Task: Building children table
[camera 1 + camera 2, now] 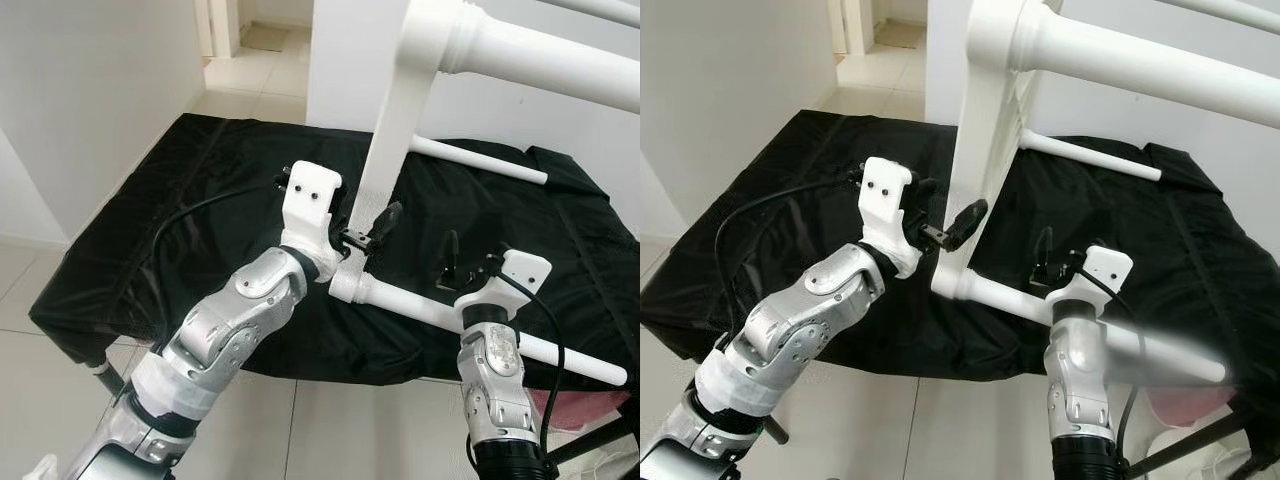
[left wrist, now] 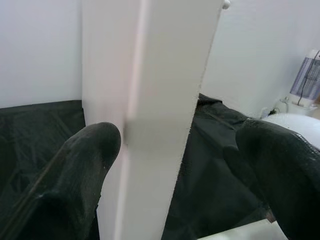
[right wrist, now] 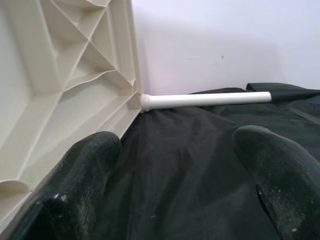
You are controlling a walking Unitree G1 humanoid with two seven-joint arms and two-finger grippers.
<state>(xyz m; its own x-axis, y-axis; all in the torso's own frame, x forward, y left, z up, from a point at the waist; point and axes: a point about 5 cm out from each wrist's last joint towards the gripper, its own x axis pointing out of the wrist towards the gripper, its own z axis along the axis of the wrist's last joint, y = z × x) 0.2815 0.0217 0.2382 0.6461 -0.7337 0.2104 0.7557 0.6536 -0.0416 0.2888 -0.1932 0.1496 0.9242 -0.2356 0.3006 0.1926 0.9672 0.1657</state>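
A white children's table stands tipped on its side on a black cloth [image 1: 200, 200]. Its tabletop edge [image 1: 385, 140] rises upright, with ribs on the underside [image 3: 60, 75]. One leg [image 1: 540, 55] juts out up high, a lower leg [image 1: 420, 303] points to the right, and a far leg [image 3: 205, 99] lies along the cloth. My left gripper [image 1: 362, 236] is open and straddles the tabletop edge [image 2: 145, 100]; one finger [image 2: 95, 145] touches it, and the other stands apart. My right gripper [image 1: 470, 262] is open over the lower leg, holding nothing.
The cloth-covered surface ends in a front edge [image 1: 300, 365] above pale floor tiles [image 1: 330, 430]. White walls close the back and the left side, with a doorway [image 1: 240, 40] at the far left. Something pink [image 1: 590, 405] sits low at the right.
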